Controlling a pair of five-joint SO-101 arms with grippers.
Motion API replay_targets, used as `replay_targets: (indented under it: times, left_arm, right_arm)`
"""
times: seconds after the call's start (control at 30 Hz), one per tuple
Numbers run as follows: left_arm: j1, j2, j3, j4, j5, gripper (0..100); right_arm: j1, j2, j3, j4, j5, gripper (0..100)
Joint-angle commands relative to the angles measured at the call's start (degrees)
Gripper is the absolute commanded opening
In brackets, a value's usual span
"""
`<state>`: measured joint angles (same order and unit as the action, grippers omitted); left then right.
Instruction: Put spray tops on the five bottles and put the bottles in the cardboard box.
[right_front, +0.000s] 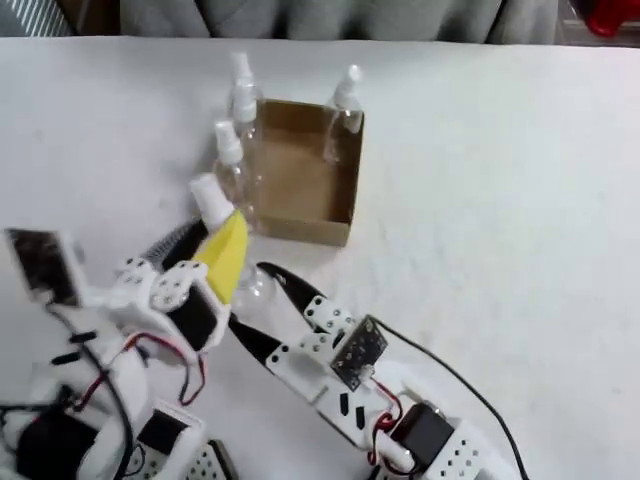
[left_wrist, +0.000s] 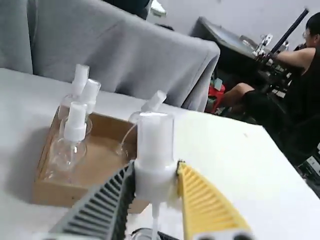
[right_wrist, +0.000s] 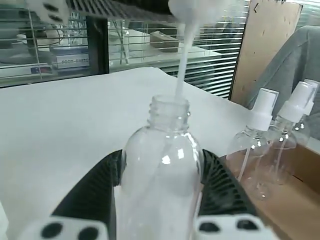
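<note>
**Last top hangs over the last open bottle**

Looking down from the high view: the left gripper (right_front: 215, 215), one jaw yellow and one grey, is clenched on a spray top (right_front: 210, 195). Right under it the right gripper (right_front: 247, 297) has its black jaws grasping the open bottle (right_front: 255, 290), just near of the cardboard box (right_front: 300, 228). Four capped bottles (right_front: 228, 150) stand at the box, three along its left wall and one at the far right corner. From up here I can't tell whether those three are inside the wall.

Over to the left wrist view: the spray top (left_wrist: 155, 142) is pinched at its collar, and its tube is cut off low down. Beyond it, the capped bottles do look seated inside the box (left_wrist: 75, 192).

Now the right wrist view: the bottle (right_wrist: 162, 150) is hugged at its belly, and the dip tube (right_wrist: 181, 65) slants down to the neck (right_wrist: 170, 106).

That slant is the worry. If the top comes down off-axis, I'd expect the collar to catch the rim or cross-thread. A slick, round bottle could also spin in the jaws once twisting starts. The top's head is cut off here, and I can't make out the threads.
</note>
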<state>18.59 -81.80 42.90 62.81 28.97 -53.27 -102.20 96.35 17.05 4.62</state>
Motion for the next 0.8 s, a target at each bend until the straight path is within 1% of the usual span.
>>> replay_targets:
  times: [0.0,0.1,0.2,0.3,0.37,0.43,0.77]
  left_arm:
    - [1.45,-0.4,2.99,0.09,0.26,2]
    - [1.45,-0.4,3.87,0.18,-0.09,2]
    - [1.71,-0.4,3.52,2.29,-5.01,2]
    - [5.41,-0.4,3.78,5.98,-8.97,2]
    - [9.1,-0.4,3.78,8.53,-9.67,2]
    - [11.3,-0.4,3.69,9.14,-9.67,2]
    - [10.95,-0.4,3.87,9.41,-9.93,2]
  right_arm:
    - [-0.13,-0.84,0.53,0.04,0.09,1.5]
    - [-0.13,-0.84,0.53,0.04,0.09,1.5]
    - [-0.13,-0.84,0.53,0.04,0.09,1.5]
    - [-0.13,-0.84,0.53,0.04,0.09,1.5]
    - [-0.13,-0.84,0.53,0.04,0.09,1.5]
    - [-0.13,-0.84,0.53,0.04,0.18,1.5]
    - [-0.04,-0.84,0.53,0.04,0.0,1.5]
